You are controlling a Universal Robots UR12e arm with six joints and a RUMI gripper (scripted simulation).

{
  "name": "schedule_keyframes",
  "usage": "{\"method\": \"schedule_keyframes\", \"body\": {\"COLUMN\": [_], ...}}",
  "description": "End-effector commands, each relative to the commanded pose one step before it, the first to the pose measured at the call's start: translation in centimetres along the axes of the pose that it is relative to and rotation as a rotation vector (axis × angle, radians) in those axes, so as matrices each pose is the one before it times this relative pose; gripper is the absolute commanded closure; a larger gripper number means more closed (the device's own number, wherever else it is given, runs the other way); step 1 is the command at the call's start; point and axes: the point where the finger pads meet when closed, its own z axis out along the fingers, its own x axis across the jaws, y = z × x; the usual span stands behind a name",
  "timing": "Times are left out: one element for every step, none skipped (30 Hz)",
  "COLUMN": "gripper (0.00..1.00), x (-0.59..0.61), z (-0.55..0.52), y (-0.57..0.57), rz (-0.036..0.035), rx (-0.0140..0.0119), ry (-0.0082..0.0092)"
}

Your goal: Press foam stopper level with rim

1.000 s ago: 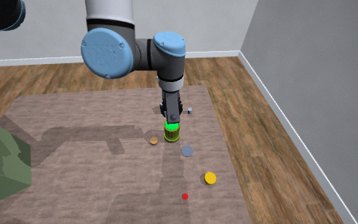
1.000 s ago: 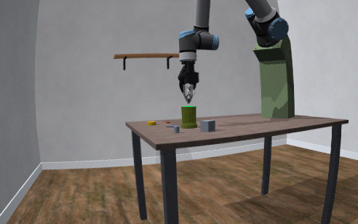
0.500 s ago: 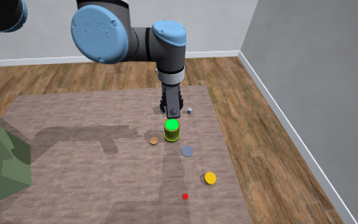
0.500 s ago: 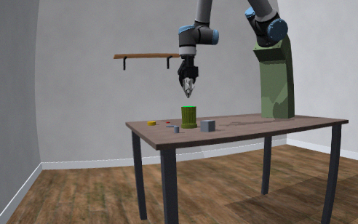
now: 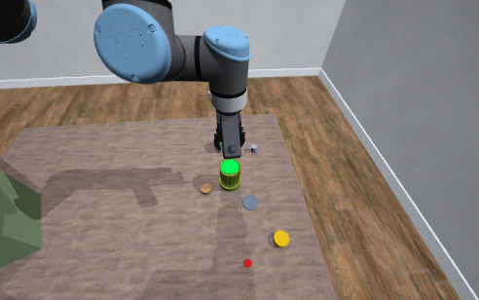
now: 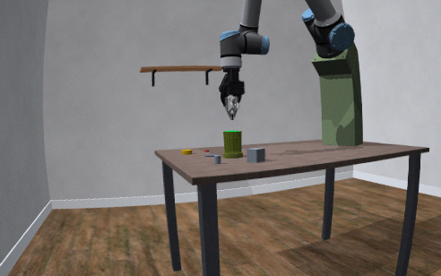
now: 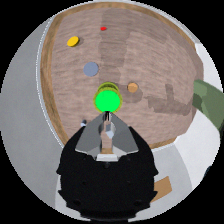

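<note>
An olive-green ribbed jar (image 5: 230, 180) stands upright on the brown table; it also shows in the side view (image 6: 232, 144). A bright green foam stopper (image 5: 230, 168) fills its mouth, and in the side view its top (image 6: 232, 132) lies about level with the rim. Nothing lies on top of it. In the wrist view the stopper (image 7: 107, 100) sits just ahead of the fingertips. My gripper (image 6: 231, 115) is shut and empty, pointing straight down, clearly above the jar with a gap between them. It also shows in the top view (image 5: 229, 146) and the wrist view (image 7: 106, 117).
Around the jar lie an orange disc (image 5: 205, 188), a grey-blue disc (image 5: 250, 202), a yellow disc (image 5: 281, 238), a small red dot (image 5: 247, 263) and a small grey cylinder (image 5: 253, 148). A grey cube (image 6: 255, 155) stands near the jar. The arm's green base (image 6: 341, 103) is at the table's far end.
</note>
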Motion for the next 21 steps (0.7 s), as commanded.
{"method": "schedule_keyframes", "body": {"gripper": [1.0,1.0,1.0,1.0,1.0,1.0,1.0,1.0,1.0,1.0,1.0,1.0,1.0,1.0,1.0,1.0,1.0,1.0,1.0,1.0,1.0], "x": [-0.074,0.0,0.0,0.0,0.001,-0.052,-0.103,0.001,0.0,0.001,0.0,0.0,0.001,0.001,0.0,0.0,0.0,0.0,0.0,0.001,0.001], "z": [-0.115,0.0,0.0,0.025,0.143,0.227,0.247,0.303,0.304,0.258,0.0,0.0,0.177,0.083,0.014,0.005,0.032,0.077,0.13,0.185,0.234], "y": [0.023,0.0,0.0,0.001,0.004,0.051,0.012,-0.001,0.001,0.001,0.0,0.0,0.001,0.0,0.0,0.0,0.0,0.0,0.0,0.001,0.0], "rz": [-0.00075,0.0,0.0,-0.00001,-0.00004,-0.00063,-0.0007,0.00001,0.00001,0.00001,0.0,0.0,0.0,0.0,0.0,0.0,0.0,0.0,0.0,0.0,0.0], "rx": [-0.00039,0.0,0.0,-0.00004,-0.00026,-0.00045,0.00037,0.00008,-0.00001,0.0,0.0,0.0,0.0,0.0,0.0,0.0,0.0,0.0,0.0,0.0,0.0], "ry": [-0.00175,0.0,0.0,0.00007,0.0004,-0.00004,-0.00093,0.0,0.0,0.0,0.0,0.0,0.0,0.0,0.0,0.0,0.0,0.0,0.0,0.0,0.0]}}
